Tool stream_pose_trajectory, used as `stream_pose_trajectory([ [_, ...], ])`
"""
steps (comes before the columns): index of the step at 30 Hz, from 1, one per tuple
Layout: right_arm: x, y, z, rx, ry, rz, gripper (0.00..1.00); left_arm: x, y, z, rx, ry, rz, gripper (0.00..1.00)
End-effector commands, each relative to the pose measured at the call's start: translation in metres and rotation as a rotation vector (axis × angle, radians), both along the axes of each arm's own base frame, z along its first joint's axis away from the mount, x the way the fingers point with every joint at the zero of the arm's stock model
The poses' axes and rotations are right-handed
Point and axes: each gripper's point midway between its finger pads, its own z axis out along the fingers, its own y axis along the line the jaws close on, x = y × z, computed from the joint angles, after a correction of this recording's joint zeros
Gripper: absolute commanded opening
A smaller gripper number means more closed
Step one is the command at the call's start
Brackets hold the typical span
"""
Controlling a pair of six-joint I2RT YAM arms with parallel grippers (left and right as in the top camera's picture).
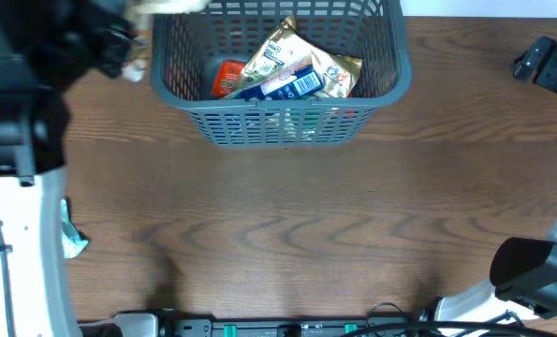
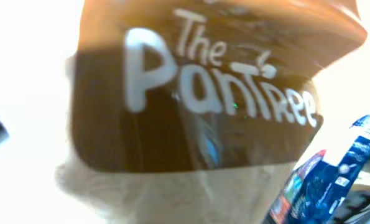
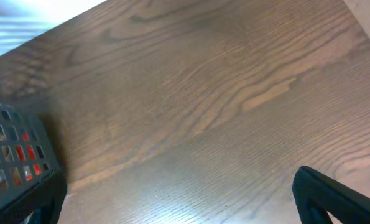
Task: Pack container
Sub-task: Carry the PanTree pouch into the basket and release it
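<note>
The wooden table (image 1: 287, 215) is carrying the dark grey basket (image 1: 287, 124) at the middle of its far edge. The left arm (image 1: 25, 84) is reaching in from the far left, the left gripper (image 1: 128, 45) blurring beside the basket's left rim; a brown pouch (image 2: 197, 106) is filling its wrist view, hiding whether the fingers are clamping it. The right gripper (image 1: 545, 64) is hanging far right, wide open, and a gold packet (image 1: 292, 51) and blue packet (image 1: 292, 86) are lying inside the basket.

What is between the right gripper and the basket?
Nothing but bare table. The overhead view shows only wood between the right gripper and the basket.
</note>
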Motion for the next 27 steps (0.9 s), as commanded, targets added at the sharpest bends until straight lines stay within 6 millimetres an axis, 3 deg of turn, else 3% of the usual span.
stream_pose_trajectory([
  [1, -0.001, 0.002, -0.001, -0.003, 0.005, 0.02, 0.99, 0.011, -0.051, -0.015, 0.336, -0.121, -0.276, 0.06],
  [5, -0.001, 0.002, -0.001, -0.002, 0.005, 0.02, 0.99, 0.037, -0.091, -0.055, 0.471, -0.121, -0.429, 0.06],
  [9, -0.002, 0.002, -0.001, 0.001, 0.009, 0.02, 0.99, 0.074, -0.114, -0.107, 0.485, -0.054, -0.483, 0.06],
  [13, -0.004, 0.005, -0.003, 0.014, 0.019, 0.026, 0.99, 0.107, -0.124, -0.172, 0.488, 0.053, -0.508, 0.06],
  [17, -0.009, 0.007, -0.006, 0.024, 0.039, 0.026, 0.99, 0.123, -0.127, -0.232, 0.466, 0.183, -0.518, 0.06],
  [21, -0.011, 0.008, -0.007, 0.028, 0.05, 0.026, 0.99, 0.128, -0.129, -0.273, 0.437, 0.284, -0.512, 0.17],
  [23, -0.011, 0.008, -0.008, 0.029, 0.052, 0.026, 0.99, 0.128, -0.129, -0.281, 0.436, 0.304, -0.515, 0.36],
  [24, -0.011, 0.008, -0.008, 0.03, 0.053, 0.026, 0.99, 0.128, -0.129, -0.281, 0.424, 0.31, -0.505, 0.58],
  [25, -0.012, 0.008, -0.008, 0.03, 0.054, 0.026, 0.99, 0.131, -0.128, -0.279, 0.404, 0.314, -0.476, 0.89],
  [26, -0.012, 0.009, -0.008, 0.031, 0.055, 0.026, 0.99, 0.133, -0.125, -0.272, 0.393, 0.31, -0.443, 0.98],
  [27, -0.012, 0.009, -0.008, 0.031, 0.055, 0.026, 0.99, 0.134, -0.122, -0.267, 0.391, 0.304, -0.413, 0.98],
])
